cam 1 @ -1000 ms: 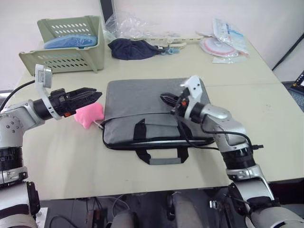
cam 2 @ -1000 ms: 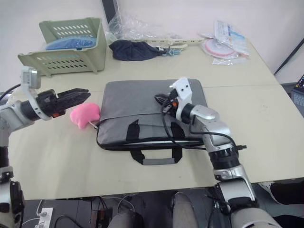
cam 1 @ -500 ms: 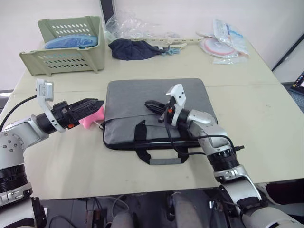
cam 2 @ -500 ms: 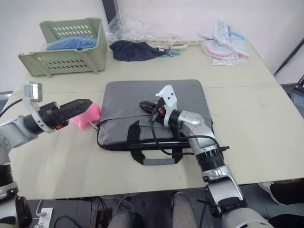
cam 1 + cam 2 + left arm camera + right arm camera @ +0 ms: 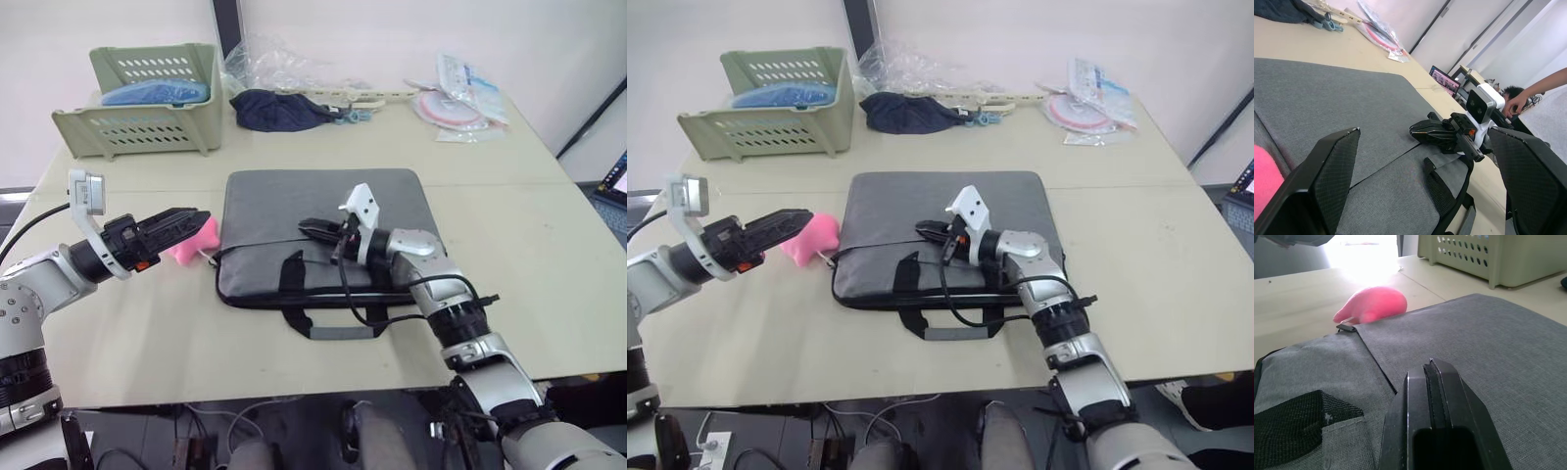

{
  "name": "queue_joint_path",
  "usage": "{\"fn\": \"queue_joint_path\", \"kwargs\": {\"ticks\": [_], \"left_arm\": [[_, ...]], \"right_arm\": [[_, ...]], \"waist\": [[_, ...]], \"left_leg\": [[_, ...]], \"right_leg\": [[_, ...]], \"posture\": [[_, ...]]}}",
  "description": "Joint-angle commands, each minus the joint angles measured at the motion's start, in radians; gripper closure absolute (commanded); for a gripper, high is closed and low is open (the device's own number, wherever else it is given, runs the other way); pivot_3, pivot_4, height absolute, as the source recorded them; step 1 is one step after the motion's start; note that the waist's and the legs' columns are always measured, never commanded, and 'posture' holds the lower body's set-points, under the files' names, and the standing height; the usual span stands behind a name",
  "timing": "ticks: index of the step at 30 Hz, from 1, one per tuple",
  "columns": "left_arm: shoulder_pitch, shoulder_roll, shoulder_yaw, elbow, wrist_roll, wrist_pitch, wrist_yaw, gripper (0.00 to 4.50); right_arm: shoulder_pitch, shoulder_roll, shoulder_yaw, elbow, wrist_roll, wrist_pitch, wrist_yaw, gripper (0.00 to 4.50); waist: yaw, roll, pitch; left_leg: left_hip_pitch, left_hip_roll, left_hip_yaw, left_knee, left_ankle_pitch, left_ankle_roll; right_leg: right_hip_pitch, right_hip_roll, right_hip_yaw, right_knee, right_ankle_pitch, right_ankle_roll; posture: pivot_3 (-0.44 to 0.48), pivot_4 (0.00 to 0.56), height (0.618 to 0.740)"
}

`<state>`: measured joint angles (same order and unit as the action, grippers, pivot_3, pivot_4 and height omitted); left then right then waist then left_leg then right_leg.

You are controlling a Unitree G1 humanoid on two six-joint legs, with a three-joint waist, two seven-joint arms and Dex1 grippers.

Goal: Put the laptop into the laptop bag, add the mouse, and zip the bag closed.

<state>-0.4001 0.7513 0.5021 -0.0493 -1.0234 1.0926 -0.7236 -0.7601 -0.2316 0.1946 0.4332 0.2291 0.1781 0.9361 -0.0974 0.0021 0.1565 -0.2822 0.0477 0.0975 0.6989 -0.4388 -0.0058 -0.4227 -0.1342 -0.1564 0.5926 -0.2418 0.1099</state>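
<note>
On the counter (image 5: pixel 549 255), the laptop bag (image 5: pixel 294 211) is lying under the closed right jaws (image 5: pixel 312 228); the left jaws (image 5: pixel 196 217), open, are hovering beside it.

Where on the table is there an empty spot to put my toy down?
The table is bare to the right of the laptop bag, and along the near edge in front of its handles. The strip between the bag and the green basket is free too. The far edge is crowded with a dark cloth bundle and plastic packets.
</note>
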Motion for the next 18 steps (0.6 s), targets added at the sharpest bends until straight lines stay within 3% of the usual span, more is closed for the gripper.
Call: {"fn": "queue_joint_path", "kwargs": {"ticks": [1, 9, 18], "left_arm": [[0.008, 0.005, 0.014, -0.041, -0.026, -0.003, 0.002, 0.0], [-0.015, 0.0, 0.021, 0.017, 0.015, -0.033, 0.063, 0.0], [-0.138, -0.003, 0.058, 0.333, 0.169, -0.178, 0.231, 0.0]], "right_arm": [[0.043, -0.02, 0.059, 0.112, -0.049, 0.09, 0.055, 4.4], [0.022, -0.035, 0.059, 0.068, -0.041, 0.271, 0.073, 4.4], [0.018, -0.047, 0.037, -0.004, -0.025, 0.377, 0.071, 4.4]], "waist": [[0.003, -0.001, 0.0], [0.015, -0.004, -0.003], [0.014, -0.004, -0.006]], "left_leg": [[0.0, 0.0, 0.0, 0.0, 0.0, 0.0], [0.0, 0.0, 0.0, 0.0, 0.0, 0.0], [0.0, 0.0, -0.001, -0.002, 0.0, -0.001]], "right_leg": [[0.0, 0.0, 0.0, 0.0, 0.0, 0.0], [0.0, 0.0, 0.0, 0.0, 0.0, 0.0], [0.0, 0.001, -0.003, -0.001, 0.0, 0.0]], "posture": [[0.0, 0.15, 0.74], [0.0, 0.15, 0.74], [0.0, 0.15, 0.74]]}}
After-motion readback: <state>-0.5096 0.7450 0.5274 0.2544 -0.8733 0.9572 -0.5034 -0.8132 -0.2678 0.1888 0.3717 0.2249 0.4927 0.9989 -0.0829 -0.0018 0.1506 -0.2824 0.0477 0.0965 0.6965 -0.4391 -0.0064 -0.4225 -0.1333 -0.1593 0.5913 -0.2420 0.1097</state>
